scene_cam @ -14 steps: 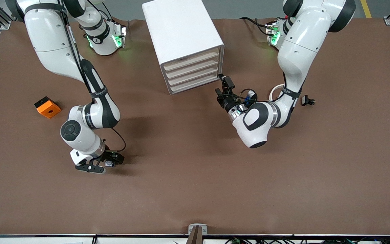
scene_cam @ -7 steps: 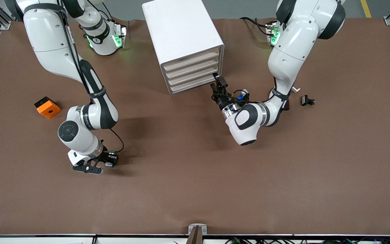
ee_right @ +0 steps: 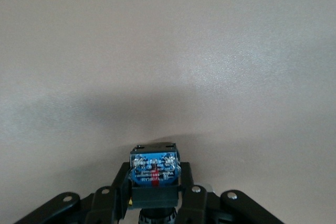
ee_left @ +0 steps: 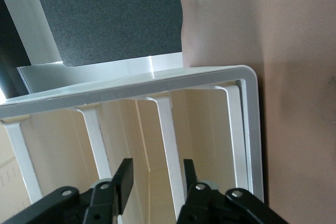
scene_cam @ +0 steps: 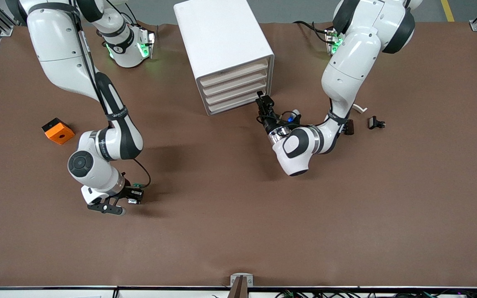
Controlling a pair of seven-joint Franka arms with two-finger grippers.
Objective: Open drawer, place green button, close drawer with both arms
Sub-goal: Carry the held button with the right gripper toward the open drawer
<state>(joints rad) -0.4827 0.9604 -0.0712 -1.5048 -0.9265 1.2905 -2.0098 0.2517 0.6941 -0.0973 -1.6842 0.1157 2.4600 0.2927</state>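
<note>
R pincer (scene_cam: 133, 201) clamped low; L pincer (scene_cam: 262, 103) fingers apart.

button (ee_right: 154, 172): green cap hidden, only base shows | drawer unit (ee_left: 157, 85): cut off by edges

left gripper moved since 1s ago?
Yes. The left gripper has shifted toward the right arm's end of the table, closing in on the lower corner of the white drawer cabinet, which stayed put.

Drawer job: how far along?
Done: right gripper shut on the button, low over the mat near the front camera. In hand: left gripper, fingers apart, at the drawer unit. Left: all drawers look closed; open one, place, close.
</note>
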